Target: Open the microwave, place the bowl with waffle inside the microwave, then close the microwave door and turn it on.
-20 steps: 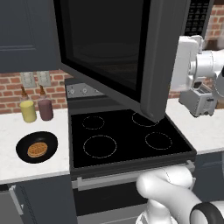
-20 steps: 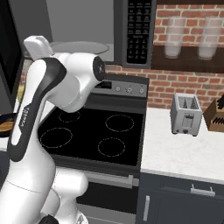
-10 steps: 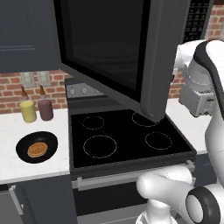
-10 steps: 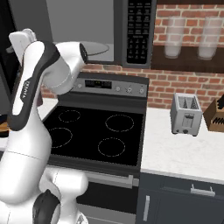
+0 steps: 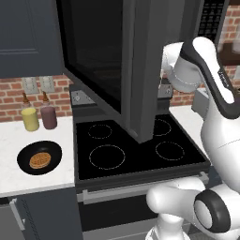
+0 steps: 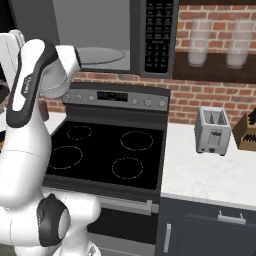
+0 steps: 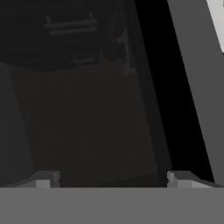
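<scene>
End effector [image 7: 113,177] fully spread, nothing between its two fingertips [image 7: 43,178]; hand view faces dark grey panels close up. One microwave [image 6: 115,35] above the stove [image 5: 136,150], its microwave door [image 5: 105,61] swung wide open over four burners. One bowl [image 5: 39,157] with one waffle [image 5: 40,160] on the left counter [image 5: 28,180], well apart from the arm. Two bottles [image 5: 30,115] behind it at the wall. One toaster [image 6: 212,130] on the right counter.
</scene>
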